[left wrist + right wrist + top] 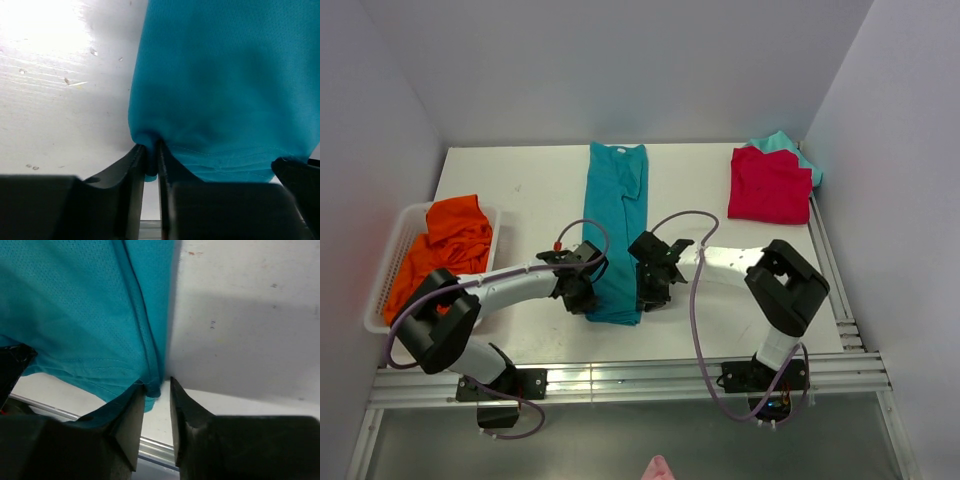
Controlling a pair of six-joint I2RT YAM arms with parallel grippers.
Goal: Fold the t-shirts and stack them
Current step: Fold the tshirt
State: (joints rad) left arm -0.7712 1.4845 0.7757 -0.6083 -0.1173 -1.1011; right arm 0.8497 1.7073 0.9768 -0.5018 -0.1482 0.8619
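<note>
My left fingers (141, 161) pinch the hem of the teal t-shirt (225, 90); my right fingers (135, 407), narrow but unclamped, barely straddle its corner, which could slip free, skewing the fold.

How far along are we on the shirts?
Done: a red t-shirt lies folded on a light-teal t-shirt at the far right. In hand: the teal-blue t-shirt is folded into a long strip; left gripper pinches its near hem corner, right gripper straddles the other. Remaining: fold it across, stack it, then the orange t-shirt in the basket.
</note>
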